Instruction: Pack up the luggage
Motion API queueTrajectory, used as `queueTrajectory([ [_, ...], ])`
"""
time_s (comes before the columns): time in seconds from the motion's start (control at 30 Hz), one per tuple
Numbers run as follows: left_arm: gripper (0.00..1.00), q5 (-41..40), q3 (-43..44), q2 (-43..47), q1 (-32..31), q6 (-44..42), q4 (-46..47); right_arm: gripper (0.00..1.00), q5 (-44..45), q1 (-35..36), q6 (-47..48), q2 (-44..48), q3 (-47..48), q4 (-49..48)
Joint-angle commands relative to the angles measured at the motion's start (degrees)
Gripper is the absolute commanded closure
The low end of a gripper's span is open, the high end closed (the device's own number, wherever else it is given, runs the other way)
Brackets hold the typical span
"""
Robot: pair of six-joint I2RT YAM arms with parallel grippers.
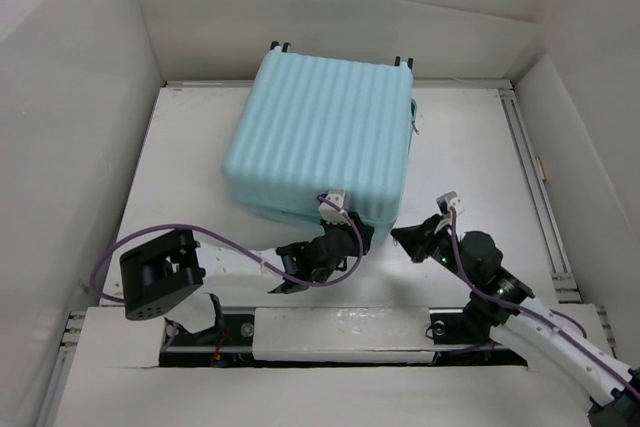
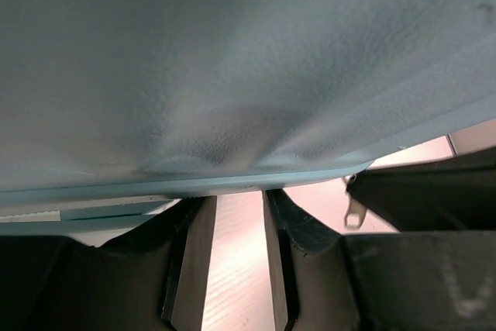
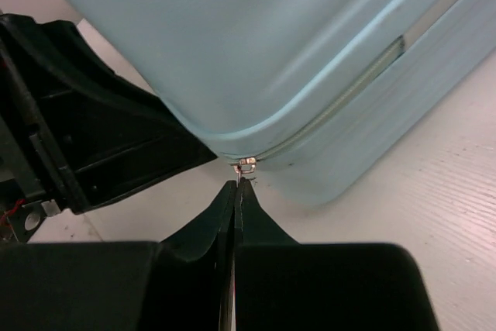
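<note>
The small light-blue hard-shell suitcase with a ribbed shell (image 1: pixel 320 137) lies flat and closed on the white tabletop (image 1: pixel 190 177), in the upper middle of the overhead view, wheels toward the top edge of the frame. Its shell looks rigid and smooth, so pinching fingers would likely slip on the broad faces. It is probably light for its bulk and may slide on the table if pushed. The better holds seem to be the lip along the seam and the little metal zipper pull (image 3: pixel 246 164) at the near corner, low and right of centre on the case in the overhead view. The right gripper (image 3: pixel 236 185) has its jaws fully together, tips right at that pull. Whether the tab is actually caught between them I cannot tell. The left gripper (image 2: pixel 232 215) sits just beside it at the near edge, its dark fingers (image 2: pixel 194 269) parted with nothing between them, the shell overhanging them at the top of its wrist view. The two grippers crowd the same corner and could get in each other's way. Loops of purple cable (image 1: pixel 150 237) hang at lower left, and tall white walls (image 1: pixel 60 127) enclose the table on three sides, close behind the case at the top of the frame.
</note>
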State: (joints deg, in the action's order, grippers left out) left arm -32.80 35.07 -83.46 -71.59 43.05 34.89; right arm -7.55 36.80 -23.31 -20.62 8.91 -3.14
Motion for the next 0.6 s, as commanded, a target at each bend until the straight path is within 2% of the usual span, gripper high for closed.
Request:
queueTrajectory([
  [0.0,0.74,1.59,5.0,-2.05,3.13,-1.47,4.12,1.0,-2.66,7.57,-4.99,-1.09,2.69,3.58],
  [0.2,0.75,4.58,7.47,-4.69,3.13,-1.47,5.89,1.0,-0.19,13.65,-9.47,-3.19,2.69,-2.83],
  [0.37,0.75,6.86,8.08,-4.69,3.13,-2.0,6.68,1.0,0.61,13.65,-10.7,-7.76,2.08,-8.54],
  [0.57,0.74,10.03,5.72,0.13,3.13,-2.53,8.0,1.0,1.13,13.65,-11.41,-19.53,2.08,-16.28],
])
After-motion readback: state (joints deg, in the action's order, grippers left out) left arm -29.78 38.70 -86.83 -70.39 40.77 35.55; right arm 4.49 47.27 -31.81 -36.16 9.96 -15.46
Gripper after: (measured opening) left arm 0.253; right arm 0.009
